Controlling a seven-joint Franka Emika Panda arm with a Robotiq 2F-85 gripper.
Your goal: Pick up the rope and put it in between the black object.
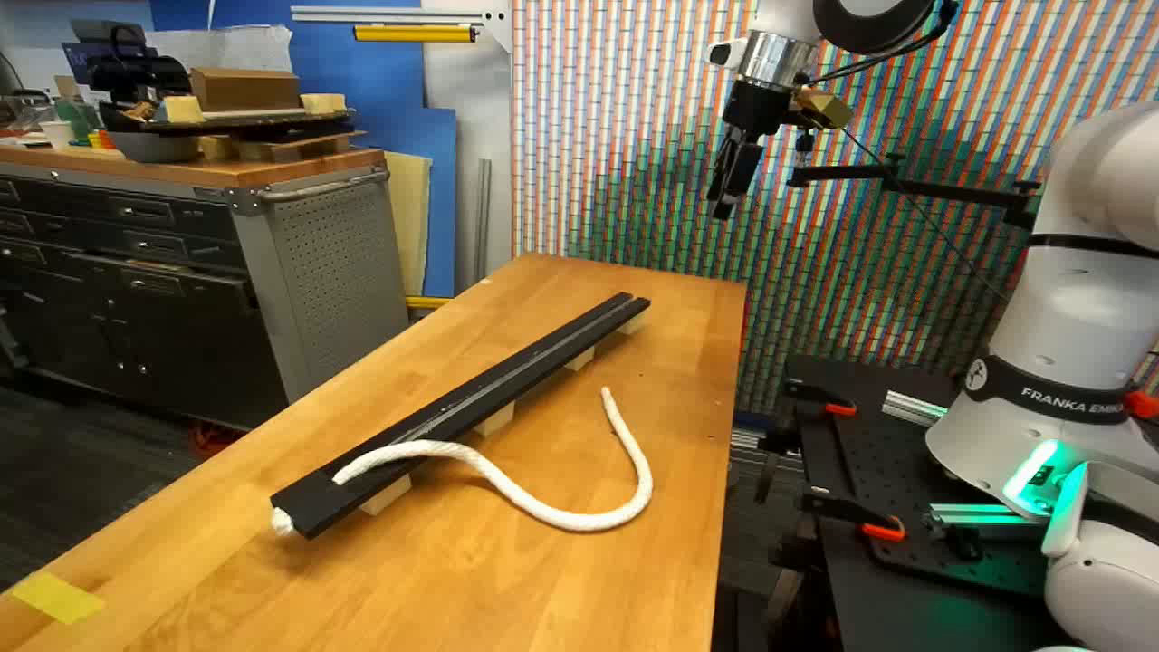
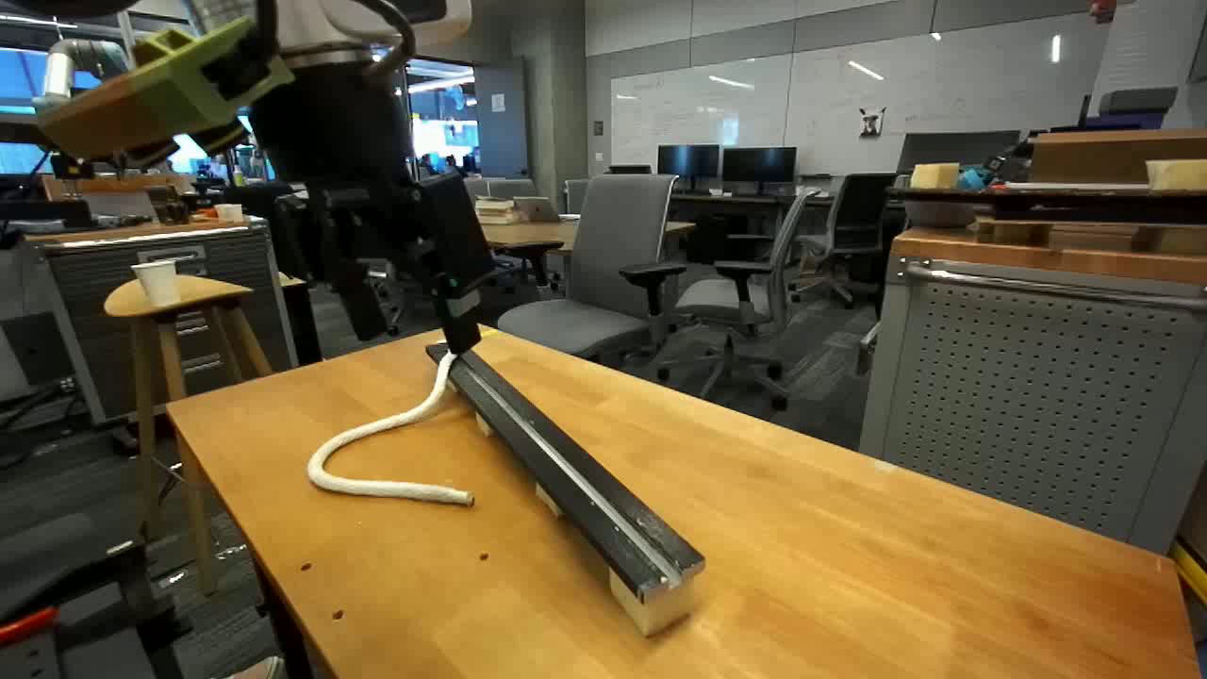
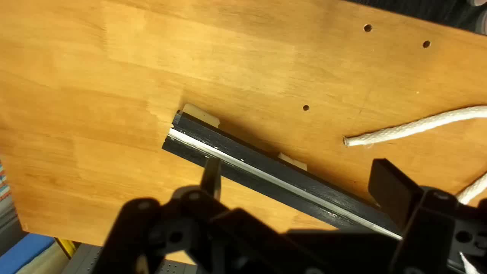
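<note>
The rope (image 1: 584,521) is white and lies in an S-curve. One end rests on the table, and another part crosses onto the end of the black object (image 1: 493,398). A white stub (image 1: 282,521) pokes out there; whether it belongs to the rope is unclear. The black object is a long bar with a lengthwise groove. In the wrist view, the rope's frayed free end (image 3: 403,130) lies right of the bar (image 3: 258,158). My gripper (image 1: 722,204) is raised above the table. In the wrist view its fingers (image 3: 296,163) are wide apart with nothing held.
Pale wooden blocks (image 2: 655,608) hold the bar off the wooden table (image 2: 801,528). The robot base (image 1: 1050,353) stands beside the table on a black plate with clamps (image 1: 869,521). A tool cabinet (image 1: 335,272) and office chairs (image 2: 613,255) stand beyond the table. Yellow tape (image 1: 59,596) marks a table corner.
</note>
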